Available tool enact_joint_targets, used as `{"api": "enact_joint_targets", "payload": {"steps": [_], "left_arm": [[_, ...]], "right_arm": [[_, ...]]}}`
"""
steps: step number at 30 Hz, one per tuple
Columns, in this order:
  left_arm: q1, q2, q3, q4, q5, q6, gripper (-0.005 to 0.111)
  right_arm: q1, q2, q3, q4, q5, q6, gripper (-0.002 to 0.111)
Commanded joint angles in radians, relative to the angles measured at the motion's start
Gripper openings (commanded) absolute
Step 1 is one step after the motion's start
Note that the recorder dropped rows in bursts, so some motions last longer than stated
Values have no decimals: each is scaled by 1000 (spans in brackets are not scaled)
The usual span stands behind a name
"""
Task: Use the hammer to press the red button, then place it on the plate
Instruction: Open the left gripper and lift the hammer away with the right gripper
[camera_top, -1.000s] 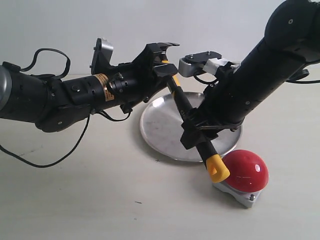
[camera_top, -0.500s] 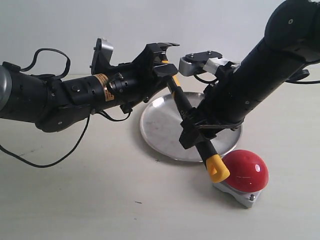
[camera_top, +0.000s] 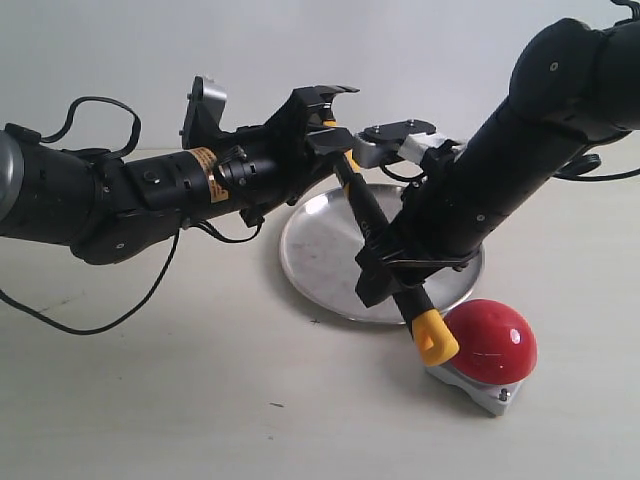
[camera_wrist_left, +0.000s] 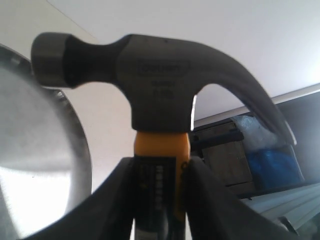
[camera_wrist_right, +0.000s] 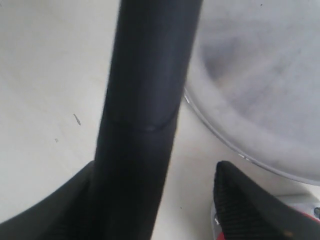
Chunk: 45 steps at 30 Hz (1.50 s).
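The hammer slants over the plate, steel head up at the back. Its yellow end is low, close against the left side of the red button; I cannot tell if they touch. My left gripper is shut on the yellow neck just below the head, fingers pressed on both sides. My right gripper straddles the lower black handle. It is open: one finger lies against the handle, and the other finger stands well off it.
The plate's rim curves just beyond the right gripper. The button's grey base sits on the pale table in front of the plate. A black cable trails on the table under the left arm.
The right arm's upper part has leaned a little to the left. The hammer, the left arm and the button have stayed where they were.
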Motion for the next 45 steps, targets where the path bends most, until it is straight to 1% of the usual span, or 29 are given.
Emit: {"api": "enact_joint_targets", "payload": {"steps": [1, 3, 4, 5, 6, 8, 9, 16, 29, 33, 35, 41, 42, 45], "left_arm": [[3, -6, -15, -13, -59, 16, 0], [3, -6, -15, -13, -59, 16, 0], [3, -6, -15, -13, -59, 16, 0], [3, -6, -15, -13, -59, 16, 0], [3, -6, -15, -13, -59, 16, 0], [3, -6, -15, -13, -59, 16, 0], [3, -6, -15, -13, -59, 16, 0], [3, -6, -15, -11, -59, 22, 0], [3, -6, -15, 4, -42, 24, 0], [3, -6, -15, 35, -42, 24, 0], [4, -6, -15, 45, -42, 24, 6], [4, -6, -15, 74, -37, 24, 43], [4, -6, -15, 80, -37, 24, 45], [4, -6, -15, 90, -37, 24, 44]], "right_arm": [[1, -6, -6, 2, 5, 2, 59], [1, -6, -6, 2, 7, 17, 52], [1, -6, -6, 2, 12, 31, 44], [1, -6, -6, 2, 14, 33, 38], [1, -6, -6, 2, 20, 33, 26], [1, -6, -6, 2, 30, 31, 10], [1, -6, -6, 2, 30, 17, 0], [1, -11, -6, 19, 16, 12, 0], [1, -107, -6, 16, -10, 14, 0], [1, -109, -6, 16, -14, 25, 0], [1, -109, -6, 16, -14, 25, 0], [1, -109, -6, 16, -30, 25, 0], [1, -109, -6, 16, -33, 25, 0], [1, -109, -6, 16, -39, 25, 0]]}}
